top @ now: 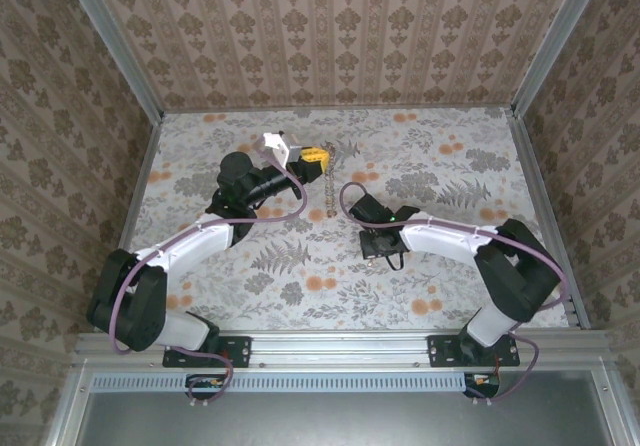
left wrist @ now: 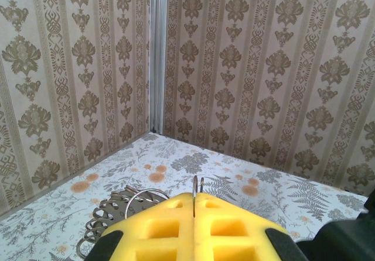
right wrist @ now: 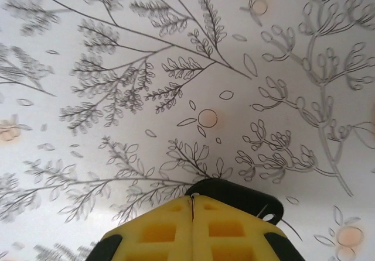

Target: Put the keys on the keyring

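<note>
One tiny key [right wrist: 234, 192], light, stiff and probably slippery along its metal blade, is best taken near its black head. That head juts just past the clenched right gripper [right wrist: 192, 200], which seems to pinch it low over the table [right wrist: 176, 68]. The thin, springy keyring [left wrist: 96, 213] is gripped by the left gripper [left wrist: 194, 195], apart from the key.

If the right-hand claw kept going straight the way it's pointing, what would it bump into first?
The right gripper points down at the table. First in its path is likely the key, whose black head lies right at its shut tips, maybe already touching; then the tabletop.
</note>
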Available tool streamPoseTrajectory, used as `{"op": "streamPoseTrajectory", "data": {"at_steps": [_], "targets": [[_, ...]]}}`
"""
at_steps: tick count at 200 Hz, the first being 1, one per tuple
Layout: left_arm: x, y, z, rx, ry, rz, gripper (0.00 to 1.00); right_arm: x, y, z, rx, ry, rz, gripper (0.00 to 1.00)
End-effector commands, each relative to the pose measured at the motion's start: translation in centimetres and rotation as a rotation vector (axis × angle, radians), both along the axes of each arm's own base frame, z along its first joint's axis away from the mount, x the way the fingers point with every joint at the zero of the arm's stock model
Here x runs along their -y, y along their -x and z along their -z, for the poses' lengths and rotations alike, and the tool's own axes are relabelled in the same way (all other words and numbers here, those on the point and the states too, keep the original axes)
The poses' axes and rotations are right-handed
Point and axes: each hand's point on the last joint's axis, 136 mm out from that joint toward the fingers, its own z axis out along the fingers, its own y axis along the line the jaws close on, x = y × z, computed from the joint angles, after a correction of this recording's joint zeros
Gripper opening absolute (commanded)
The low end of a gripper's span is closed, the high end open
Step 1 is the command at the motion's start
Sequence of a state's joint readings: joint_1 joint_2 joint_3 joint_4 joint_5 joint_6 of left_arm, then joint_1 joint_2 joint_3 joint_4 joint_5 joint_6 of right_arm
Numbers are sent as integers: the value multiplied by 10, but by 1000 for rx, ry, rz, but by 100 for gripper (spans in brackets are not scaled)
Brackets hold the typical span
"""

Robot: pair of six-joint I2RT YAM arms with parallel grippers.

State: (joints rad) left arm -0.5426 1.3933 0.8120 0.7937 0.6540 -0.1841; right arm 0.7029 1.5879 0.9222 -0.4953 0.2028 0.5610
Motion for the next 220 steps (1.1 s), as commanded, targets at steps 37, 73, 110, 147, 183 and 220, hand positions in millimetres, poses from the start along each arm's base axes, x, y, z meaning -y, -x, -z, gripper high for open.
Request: {"op": "streamPoseTrajectory", "data": {"at_steps": [37, 73, 110, 147, 183, 220], "targets": [[2, 4, -19, 54, 20, 29, 0, -23, -23, -96, 202, -368, -146, 0], [4, 5, -24, 59, 4, 46, 0, -41, -27, -161, 334, -794, -342, 0], [6, 3, -27, 57, -2, 46, 0, -33, -26, -180, 335, -911, -377, 0], [11, 1, -25, 40, 0, 60, 0, -23, -33, -120, 167, -812, -233, 0], [12, 1, -24, 37, -2, 56, 0, -25, -17, -57, -4, -660, -175, 0], [12, 2, -22, 32, -3, 54, 0, -16, -3, -14, -108, -398, -152, 0]]}}
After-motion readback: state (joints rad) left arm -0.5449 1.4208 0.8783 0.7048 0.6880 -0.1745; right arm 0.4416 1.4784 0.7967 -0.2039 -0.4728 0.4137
